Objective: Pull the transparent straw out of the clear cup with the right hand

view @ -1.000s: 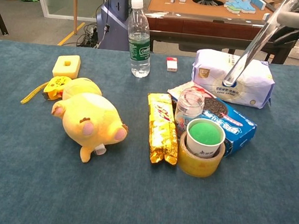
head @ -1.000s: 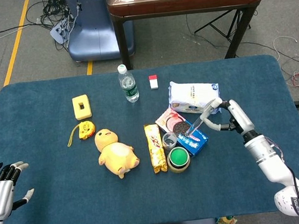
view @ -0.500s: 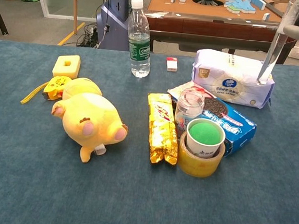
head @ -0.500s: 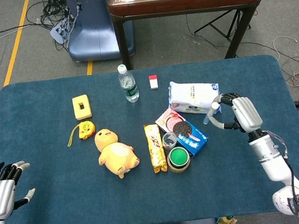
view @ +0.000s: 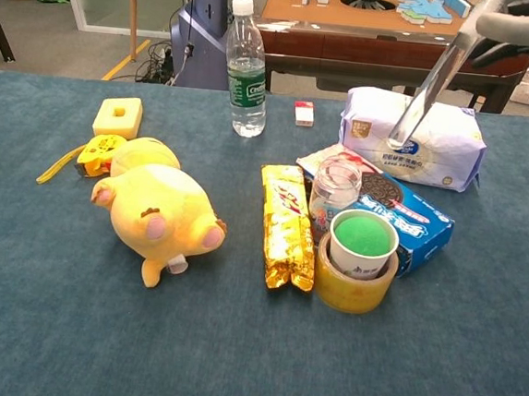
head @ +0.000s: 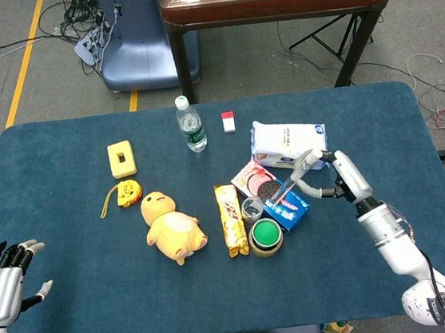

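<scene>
The right hand (head: 338, 177) pinched the transparent straw (view: 432, 88) and held it up in the air, slanting down from its fingers. The clear cup (view: 336, 188) sat lower and apart from the hand, with no straw in it. The left hand (head: 3, 284), fingers spread and holding nothing, showed only in the head view.

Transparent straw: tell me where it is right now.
The transparent straw is out of the clear cup, held tilted by the right hand above the blue cookie box, in front of the white bag.
</scene>
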Controlling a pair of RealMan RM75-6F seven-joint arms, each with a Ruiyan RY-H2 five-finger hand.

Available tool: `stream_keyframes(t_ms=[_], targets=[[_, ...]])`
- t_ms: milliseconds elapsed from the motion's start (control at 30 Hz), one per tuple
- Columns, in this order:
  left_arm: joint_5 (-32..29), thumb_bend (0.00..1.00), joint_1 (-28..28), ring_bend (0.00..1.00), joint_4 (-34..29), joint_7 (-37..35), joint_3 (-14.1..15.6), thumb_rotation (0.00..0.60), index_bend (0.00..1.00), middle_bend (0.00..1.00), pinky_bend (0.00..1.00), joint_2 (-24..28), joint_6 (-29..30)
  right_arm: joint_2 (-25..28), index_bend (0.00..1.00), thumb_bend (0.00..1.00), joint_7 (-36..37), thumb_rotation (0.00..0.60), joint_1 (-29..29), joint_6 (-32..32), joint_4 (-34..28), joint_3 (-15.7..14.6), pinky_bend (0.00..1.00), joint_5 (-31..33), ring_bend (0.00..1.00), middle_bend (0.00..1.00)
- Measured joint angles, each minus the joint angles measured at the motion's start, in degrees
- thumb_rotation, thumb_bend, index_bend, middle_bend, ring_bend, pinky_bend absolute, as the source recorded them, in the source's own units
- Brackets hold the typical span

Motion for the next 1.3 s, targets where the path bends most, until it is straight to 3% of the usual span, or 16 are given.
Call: stream_keyframes(t_ms=[367,1300], targets=[[-0.4,0.24,0.3,0.16,1.4,-1.1,0.2,0.6,0.25,0.21,0.05,-0.3,0.1,-7.8,0.72,0.62,-8.8,0.6,4.6,-0.6,4.1,0.8,0.3,1.7,0.39,0.47],[-0.7,0.24,0.9,0.16,3.2,-2.6,0.4,0.6,0.25,0.21,0.05,-0.9,0.2,-15.4,0.72,0.62,-10.6,0.6,8.6,-4.3,13.5,-1.8,0.3,1.2,0.39,0.46]])
